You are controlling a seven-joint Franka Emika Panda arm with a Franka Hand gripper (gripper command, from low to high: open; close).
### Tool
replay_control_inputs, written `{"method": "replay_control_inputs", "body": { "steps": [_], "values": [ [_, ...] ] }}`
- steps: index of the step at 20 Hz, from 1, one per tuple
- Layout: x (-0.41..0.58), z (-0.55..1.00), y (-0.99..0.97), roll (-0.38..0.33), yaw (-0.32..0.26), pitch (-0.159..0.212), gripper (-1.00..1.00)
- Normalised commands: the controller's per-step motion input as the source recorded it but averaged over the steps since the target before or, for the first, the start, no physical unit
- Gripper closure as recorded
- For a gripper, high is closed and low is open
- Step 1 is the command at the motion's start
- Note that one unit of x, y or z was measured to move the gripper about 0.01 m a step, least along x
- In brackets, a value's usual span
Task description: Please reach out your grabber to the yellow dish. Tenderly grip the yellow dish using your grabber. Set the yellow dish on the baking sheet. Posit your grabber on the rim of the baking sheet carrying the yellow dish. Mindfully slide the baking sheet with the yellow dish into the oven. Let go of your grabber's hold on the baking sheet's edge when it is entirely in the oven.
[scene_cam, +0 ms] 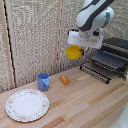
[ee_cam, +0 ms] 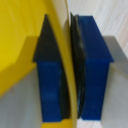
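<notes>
The yellow dish [scene_cam: 73,51] hangs in the air, tilted, above the wooden table and at the exterior view's left of the baking sheet [scene_cam: 107,60]. My grabber [scene_cam: 80,49] is shut on the yellow dish's rim, under the white and grey arm. In the wrist view the thin yellow rim [ee_cam: 68,75] runs between the two blue fingertips [ee_cam: 92,70], which press it from both sides. The baking sheet sticks out of the oven [scene_cam: 116,52] at the exterior view's right; the oven is cut off by the frame edge.
A blue cup [scene_cam: 43,81] stands on the table, with a small orange oblong piece [scene_cam: 64,79] beside it. A large white plate with a patterned rim [scene_cam: 27,105] lies near the front at the exterior view's left. A woven screen backs the scene.
</notes>
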Motion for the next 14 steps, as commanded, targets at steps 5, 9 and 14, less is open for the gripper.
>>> {"method": "replay_control_inputs", "body": {
  "steps": [5,9,14],
  "values": [
    [0.326,0.25,-0.73,0.021,-0.122,-0.006,1.00],
    [0.294,0.13,-0.83,0.037,-0.083,-0.006,1.00],
    [0.197,0.10,-0.87,0.029,-0.085,0.000,1.00]
  ]
}}
